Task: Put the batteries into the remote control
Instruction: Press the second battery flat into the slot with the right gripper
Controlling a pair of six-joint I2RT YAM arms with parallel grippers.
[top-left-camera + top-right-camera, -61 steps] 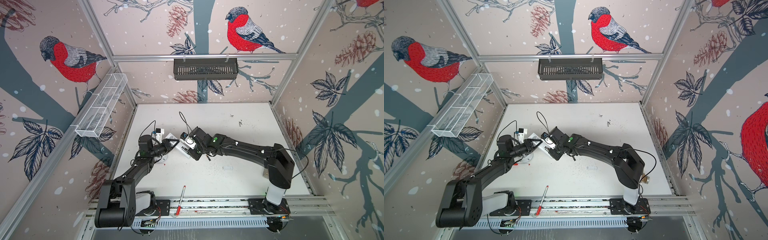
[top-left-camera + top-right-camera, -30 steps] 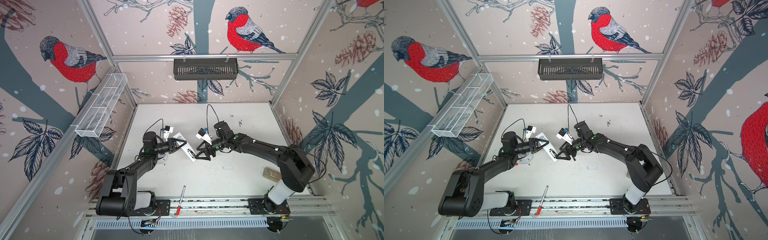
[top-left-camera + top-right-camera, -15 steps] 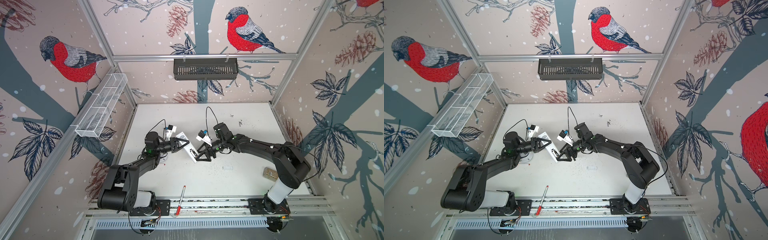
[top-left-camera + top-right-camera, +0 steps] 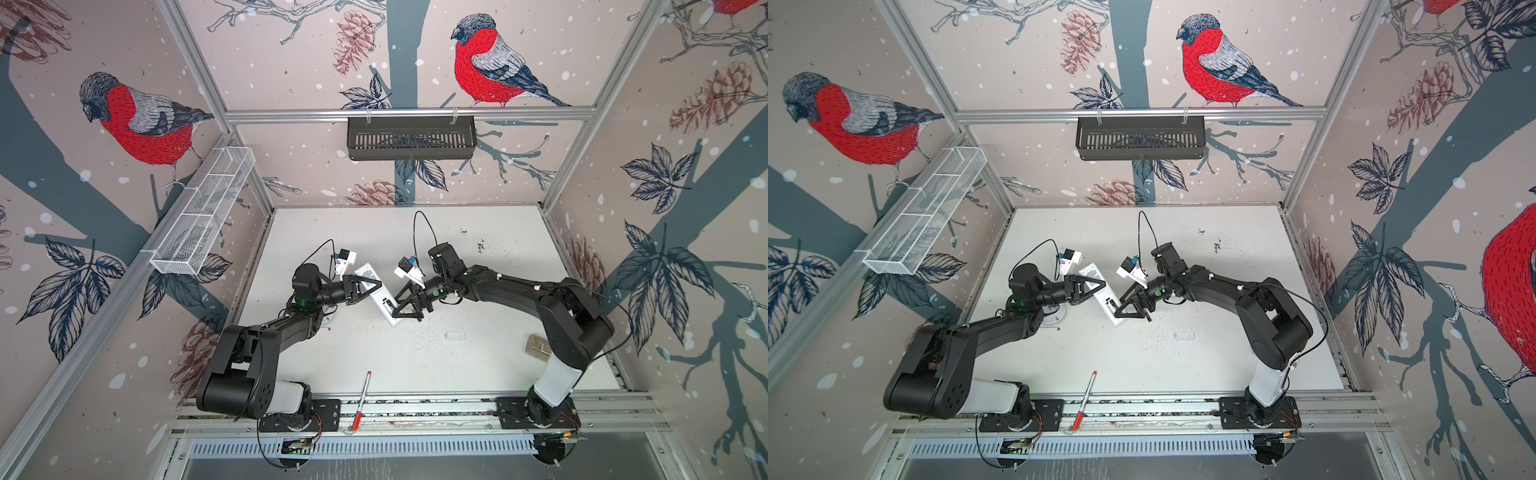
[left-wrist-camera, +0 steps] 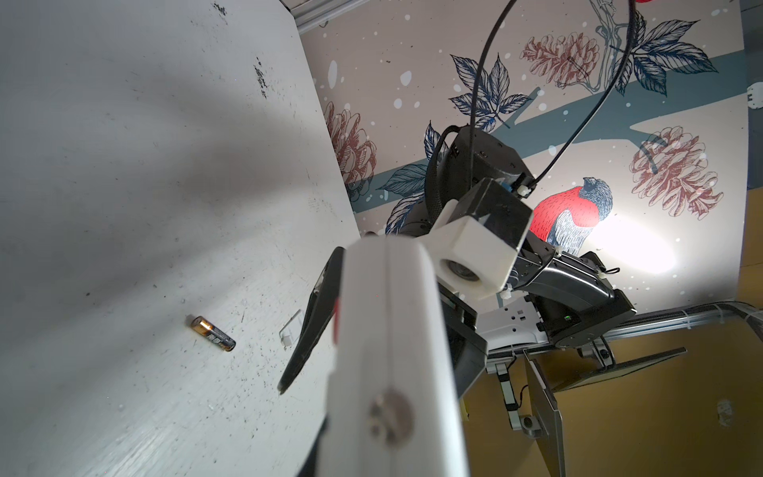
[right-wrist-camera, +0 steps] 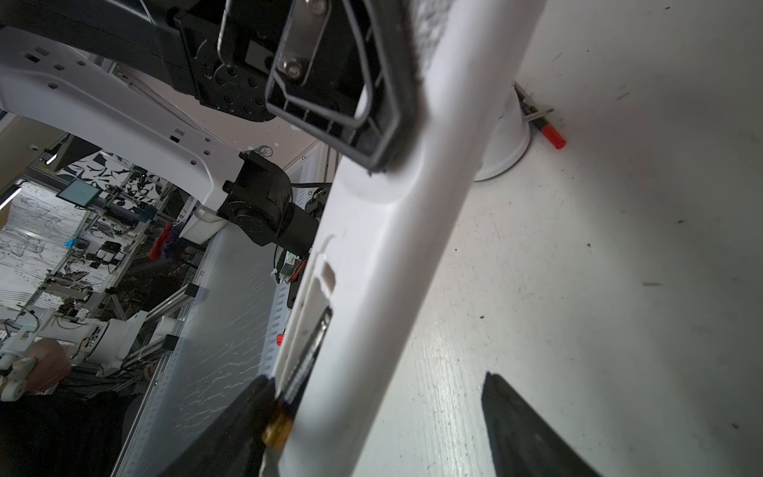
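In both top views my left gripper (image 4: 369, 286) (image 4: 1100, 285) is shut on the remote control (image 4: 377, 296) (image 4: 1104, 299), a long white bar held above the table with its far end tilted down. My right gripper (image 4: 397, 311) (image 6: 380, 433) is open and straddles that lower end. In the right wrist view a black battery (image 6: 310, 351) with a gold end lies in the remote's open compartment, and one right finger (image 6: 231, 433) rests beside it. The other finger (image 6: 528, 433) stands clear of the remote. A second battery (image 5: 213, 333) lies loose on the table.
A clear plastic cover (image 4: 455, 335) (image 5: 291, 332) lies on the table right of the remote. A red-and-white pen (image 4: 361, 399) lies at the front edge. A round white clock (image 4: 328, 319) (image 6: 503, 140) sits under my left arm. A brown block (image 4: 538, 345) lies near the right arm's base.
My left gripper has carried the remote a little to the right, toward the middle. My right gripper has turned and opened at the remote's lower end.
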